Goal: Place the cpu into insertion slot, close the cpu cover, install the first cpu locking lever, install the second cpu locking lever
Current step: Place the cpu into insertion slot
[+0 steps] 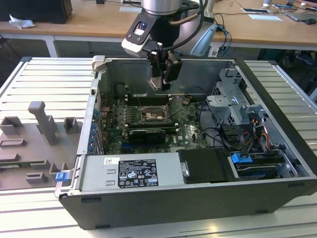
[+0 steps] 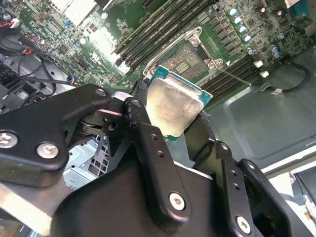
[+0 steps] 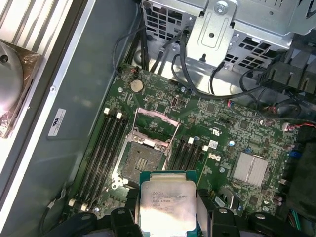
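Second wrist view: gripper [image 2: 171, 119] pinches cpu [image 2: 174, 102].

One cpu [image 3: 166, 205], one insertion slot [image 3: 144, 165], one end effector [image 1: 162, 82], one computer case [image 1: 163, 210], one round battery [image 3: 137, 86]

Wooden desks [image 1: 99, 24], apparently cluttered, stand behind a ribbed metal table [image 1: 44, 79].

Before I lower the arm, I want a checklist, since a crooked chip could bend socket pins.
1. Grip on the cpu: ok, clamped in the gripper.
2. The insertion slot exposed: ok, its dark centre shows.
3. The cpu cover raised: ok, tilted up off the slot.
4. The cpu clear of the board: ok, hanging above it.
5. Corner mark matched to the slot: cannot tell.
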